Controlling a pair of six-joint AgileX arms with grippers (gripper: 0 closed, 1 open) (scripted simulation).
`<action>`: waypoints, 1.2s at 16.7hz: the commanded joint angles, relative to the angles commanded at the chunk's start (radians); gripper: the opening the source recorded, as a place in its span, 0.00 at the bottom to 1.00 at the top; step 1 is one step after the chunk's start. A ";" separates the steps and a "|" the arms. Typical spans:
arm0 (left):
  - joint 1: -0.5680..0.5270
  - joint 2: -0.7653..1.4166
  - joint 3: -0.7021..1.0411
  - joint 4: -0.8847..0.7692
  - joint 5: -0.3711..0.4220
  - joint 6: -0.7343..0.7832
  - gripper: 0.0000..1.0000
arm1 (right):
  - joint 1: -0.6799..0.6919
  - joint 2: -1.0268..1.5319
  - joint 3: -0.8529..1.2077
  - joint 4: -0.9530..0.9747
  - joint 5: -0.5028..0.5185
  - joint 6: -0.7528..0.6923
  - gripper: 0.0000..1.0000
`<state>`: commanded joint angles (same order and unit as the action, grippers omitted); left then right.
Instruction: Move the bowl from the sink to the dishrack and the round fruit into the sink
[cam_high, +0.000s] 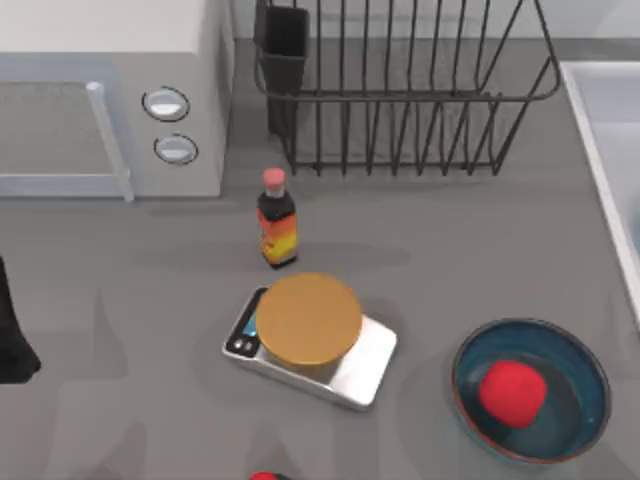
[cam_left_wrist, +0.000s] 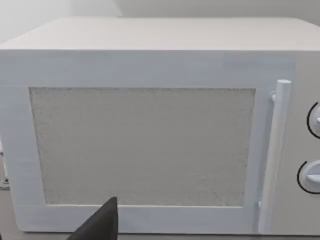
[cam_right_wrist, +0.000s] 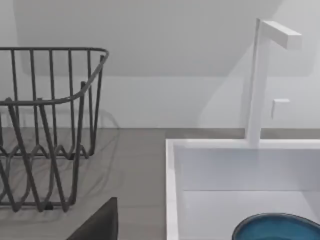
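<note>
A dark-blue bowl (cam_right_wrist: 277, 227) with a reddish rim lies inside the white sink (cam_right_wrist: 172, 190), close to my right gripper (cam_right_wrist: 100, 222), of which a dark part pokes in at the frame's edge. The sink's rim (cam_high: 600, 150) runs along the table's right side. A second, alike bowl (cam_high: 580, 420) sits on the table at the front right and holds the red round fruit (cam_high: 513, 392). The black wire dishrack (cam_high: 400, 95) stands at the back centre, its cutlery cup (cam_high: 283, 45) at its left corner. My left arm (cam_high: 12, 330) rests at the left edge, its gripper (cam_left_wrist: 100, 225) facing the microwave (cam_left_wrist: 145, 145).
The grey-white microwave (cam_high: 110, 90) fills the back left. A red-capped sauce bottle (cam_high: 276, 225) stands in front of the rack. A silver scale (cam_high: 370, 360) with an orange disc (cam_high: 308, 318) sits mid-table. A small red object (cam_high: 265, 476) is cut off at the front edge. A white faucet (cam_right_wrist: 257, 80) rises behind the sink.
</note>
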<state>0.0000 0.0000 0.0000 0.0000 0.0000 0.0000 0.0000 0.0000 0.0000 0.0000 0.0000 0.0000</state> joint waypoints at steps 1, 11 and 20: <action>0.000 0.000 0.000 0.000 0.000 0.000 1.00 | 0.000 0.000 0.000 0.000 0.000 0.000 1.00; 0.000 0.000 0.000 0.000 0.000 0.000 1.00 | -0.054 0.410 0.363 -0.197 -0.007 -0.061 1.00; 0.000 0.000 0.000 0.000 0.000 0.000 1.00 | -0.183 1.268 1.155 -0.620 -0.018 -0.185 1.00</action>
<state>0.0000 0.0000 0.0000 0.0000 0.0000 0.0000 -0.1828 1.2676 1.1551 -0.6203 -0.0185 -0.1850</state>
